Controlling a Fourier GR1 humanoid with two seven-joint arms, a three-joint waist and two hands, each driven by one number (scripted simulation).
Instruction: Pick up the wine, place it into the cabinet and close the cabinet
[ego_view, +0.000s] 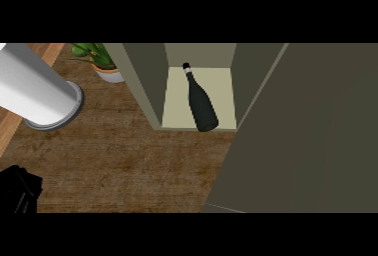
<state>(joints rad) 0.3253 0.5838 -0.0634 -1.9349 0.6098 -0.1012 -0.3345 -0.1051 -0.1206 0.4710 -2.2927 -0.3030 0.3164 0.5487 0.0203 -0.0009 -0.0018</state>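
The dark wine bottle (201, 102) is inside the open cabinet (148, 85), on its pale shelf, with the neck pointing to the back and the base near the shelf's front edge. The cabinet's door (310, 130) stands swung out, a broad olive-grey panel that fills the right side of the head view. My left hand (19, 191) rests open at the lower left edge, far from the bottle and touching nothing. My right hand does not show anywhere.
A large white cylinder on a round grey base (40, 95) stands at the upper left. A potted green plant (103, 62) sits beside the cabinet's left wall. Brown wooden counter (125, 165) spreads in front of the cabinet.
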